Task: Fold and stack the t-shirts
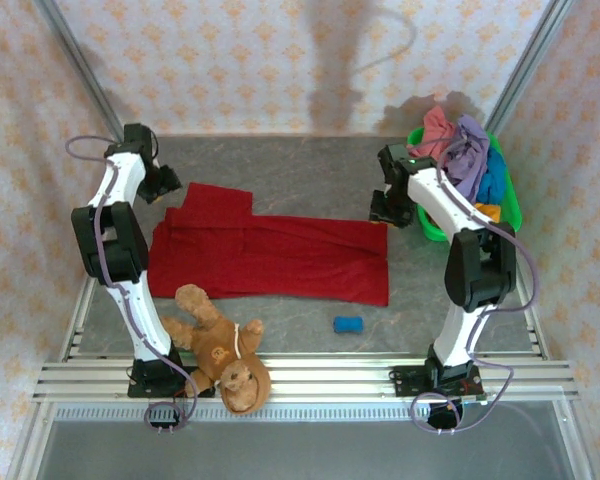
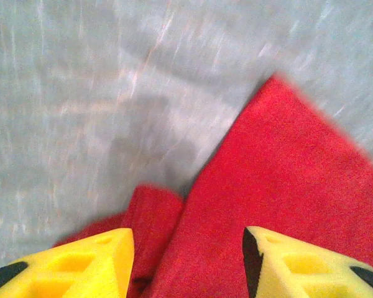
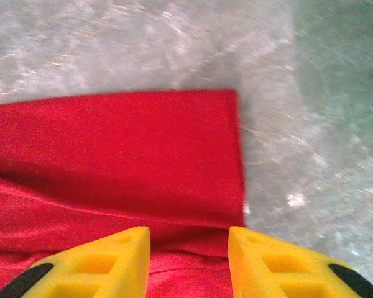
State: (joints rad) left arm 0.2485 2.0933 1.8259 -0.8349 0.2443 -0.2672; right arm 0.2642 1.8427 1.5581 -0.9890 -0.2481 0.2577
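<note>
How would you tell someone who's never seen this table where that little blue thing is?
Start at the dark red t-shirt spread across the grey table. Just off its near right corner lies a small blue object, clear of the cloth. Unlike the brown teddy bear to its left, it is tiny, blue and alone on bare tabletop.

Robot lab test cell, not real home. Left arm (image 1: 108, 240) and right arm (image 1: 475, 265), white and black, bolted to aluminium rails (image 1: 320, 378) at near edge. Grey stone-look table (image 1: 300, 165) boxed in on three sides by flat wallpaper panels (image 1: 280, 60) with pale orange flower print, held by bare metal corner posts (image 1: 80, 70). Household props on work surface: dark red t-shirt (image 1: 280, 255), teddy bear (image 1: 220, 350), green basket (image 1: 515, 205) heaped with coloured tees (image 1: 460, 150)
</note>
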